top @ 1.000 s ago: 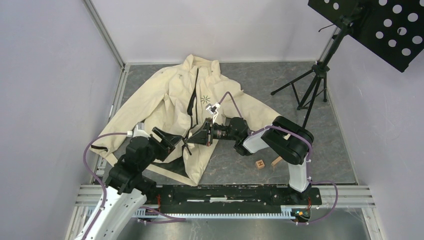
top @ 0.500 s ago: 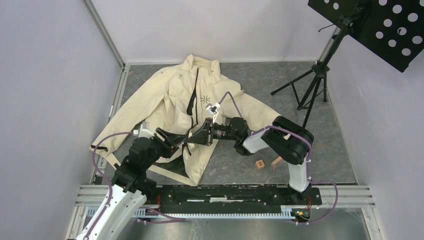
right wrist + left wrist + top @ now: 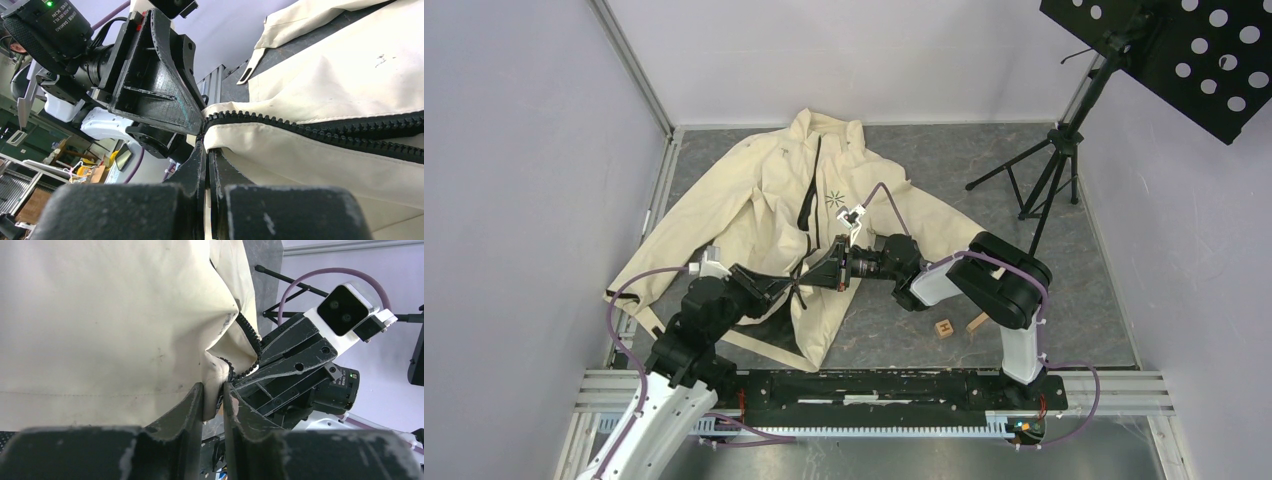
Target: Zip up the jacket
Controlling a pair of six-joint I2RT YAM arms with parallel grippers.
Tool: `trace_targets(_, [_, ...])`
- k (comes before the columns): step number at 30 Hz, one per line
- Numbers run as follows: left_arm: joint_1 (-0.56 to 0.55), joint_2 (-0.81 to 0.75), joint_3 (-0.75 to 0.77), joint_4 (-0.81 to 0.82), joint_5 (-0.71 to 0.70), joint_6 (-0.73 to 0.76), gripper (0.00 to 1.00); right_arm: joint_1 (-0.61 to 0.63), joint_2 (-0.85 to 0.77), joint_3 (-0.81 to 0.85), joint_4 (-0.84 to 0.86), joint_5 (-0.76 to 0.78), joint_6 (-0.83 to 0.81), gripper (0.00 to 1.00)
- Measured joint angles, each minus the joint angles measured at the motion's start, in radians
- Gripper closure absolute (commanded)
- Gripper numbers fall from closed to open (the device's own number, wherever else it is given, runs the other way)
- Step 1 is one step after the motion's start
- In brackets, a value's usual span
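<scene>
The cream jacket (image 3: pixel 754 200) lies spread on the grey table, collar at the far side, its dark zipper (image 3: pixel 809 200) running down the front. Both grippers meet at the zipper's lower end. My left gripper (image 3: pixel 791 288) comes in from the left. In its wrist view the left gripper (image 3: pixel 214 392) is pinching a fold of the cream fabric (image 3: pixel 100 315) beside the zipper teeth (image 3: pixel 247 332). My right gripper (image 3: pixel 817 274) faces it from the right. Up close the right gripper (image 3: pixel 206 146) is shut on the jacket's edge just below the zipper teeth (image 3: pixel 325 132).
A tripod stand (image 3: pixel 1049 175) with a black perforated panel (image 3: pixel 1184 50) stands at the back right. A small lettered wooden block (image 3: pixel 944 328) and a wooden piece (image 3: pixel 977 322) lie by the right arm. Walls close in left and behind.
My left gripper moved right to the zipper's lower end and closed from wide open onto the fabric. The right arm and its grip stayed put.
</scene>
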Motion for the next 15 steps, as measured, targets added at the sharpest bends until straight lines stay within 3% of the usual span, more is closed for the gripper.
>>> trace_targets(5, [0.0, 0.007, 0.0, -0.001, -0.001, 0.001, 0.89, 0.0, 0.0, 0.0, 0.0, -0.001, 0.007, 1.0])
trace_targets(8, [0.0, 0.008, 0.0, -0.003, 0.002, 0.002, 0.91, 0.0, 0.0, 0.0, 0.003, -0.001, 0.026, 1.0])
trace_targets(10, [0.0, 0.006, 0.0, 0.0, 0.005, 0.002, 0.89, 0.0, 0.006, 0.0, 0.019, -0.002, 0.042, 1.0])
trace_targets(15, [0.003, -0.022, -0.013, 0.002, 0.022, 0.005, 0.72, -0.002, 0.032, 0.0, 0.065, -0.006, 0.089, 1.0])
